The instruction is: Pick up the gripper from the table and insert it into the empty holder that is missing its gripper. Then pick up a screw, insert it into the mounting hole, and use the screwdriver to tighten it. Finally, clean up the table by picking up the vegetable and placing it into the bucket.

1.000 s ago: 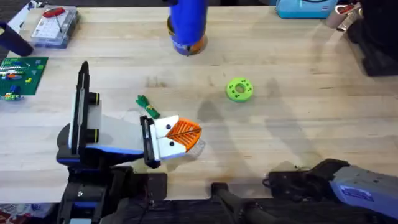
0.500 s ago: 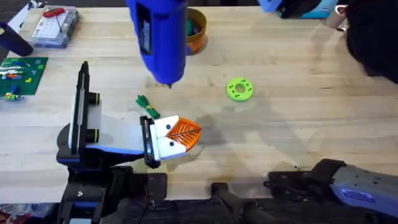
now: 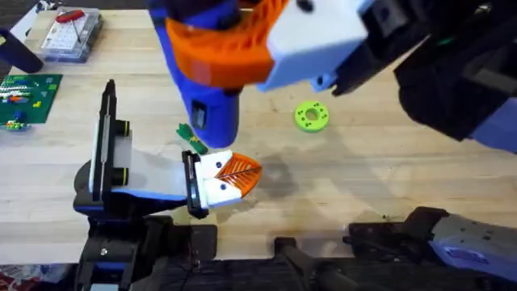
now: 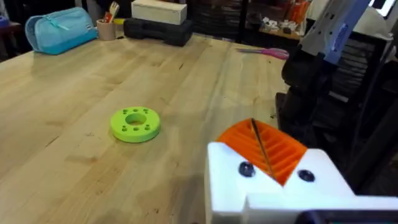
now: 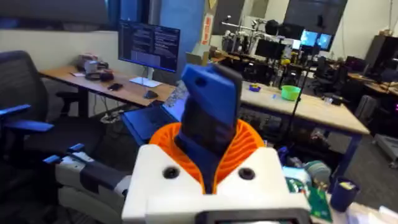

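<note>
Blue screwdriver (image 3: 212,97): one, thick and cylindrical, held tip-down over the desk, its lower end just above the small orange fingers.
Right end effector (image 3: 234,40): orange lattice fingers on a white block, clamped around the screwdriver's body; in the right wrist view the blue tool (image 5: 210,118) stands wedged between the two orange fingers.
Gripper (image 3: 237,171): two small orange ribbed fingers, each on a white block with one dark hole, seated at the front of the holder; the left wrist view shows it close up (image 4: 264,146).
Holder (image 3: 149,174): one white body with a blue underside, between upright black plates, two green-ringed black knobs on its side, at the desk's near left.
Left end effector: whether open or closed cannot be told.
Vegetable (image 3: 191,140): one small green leafy piece lying on the desk, just behind the holder and partly under the screwdriver.
Green disc (image 3: 311,115): one, round with holes, flat on the desk, well right of the vegetable.
Desk (image 3: 388,162): light wood.
Far left: one green circuit board (image 3: 24,97); one clear box (image 3: 71,34).
</note>
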Controlling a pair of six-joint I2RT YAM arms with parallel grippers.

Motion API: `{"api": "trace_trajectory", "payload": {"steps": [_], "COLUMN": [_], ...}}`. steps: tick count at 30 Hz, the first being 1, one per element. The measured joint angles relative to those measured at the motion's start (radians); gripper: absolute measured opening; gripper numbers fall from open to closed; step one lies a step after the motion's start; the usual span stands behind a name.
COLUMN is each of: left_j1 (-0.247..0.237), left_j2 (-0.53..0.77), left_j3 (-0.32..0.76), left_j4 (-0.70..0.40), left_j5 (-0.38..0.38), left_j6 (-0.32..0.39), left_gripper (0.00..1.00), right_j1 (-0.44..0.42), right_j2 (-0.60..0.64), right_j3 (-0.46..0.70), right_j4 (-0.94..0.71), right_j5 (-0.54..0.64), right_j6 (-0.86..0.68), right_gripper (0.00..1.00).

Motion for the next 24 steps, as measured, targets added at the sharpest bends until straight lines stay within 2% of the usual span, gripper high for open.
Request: {"api": "trace_trajectory", "payload": {"steps": [14,24], "left_j1": [0.000,0.000], "left_j2": [0.000,0.000], "left_j3": [0.000,0.000], "left_j4": [0.010,0.011], "left_j5": [-0.047,-0.050], "left_j6": [0.000,0.000], "left_gripper": [0.015,0.015], "right_j1": [0.045,0.067], "right_j2": [0.000,0.000], "right_j3": [-0.057,-0.082], "right_j4": [0.008,-0.001], "right_j5": [-0.003,-0.003], "right_j6": [-0.023,-0.067], "right_gripper": [0.048,0.048]}}
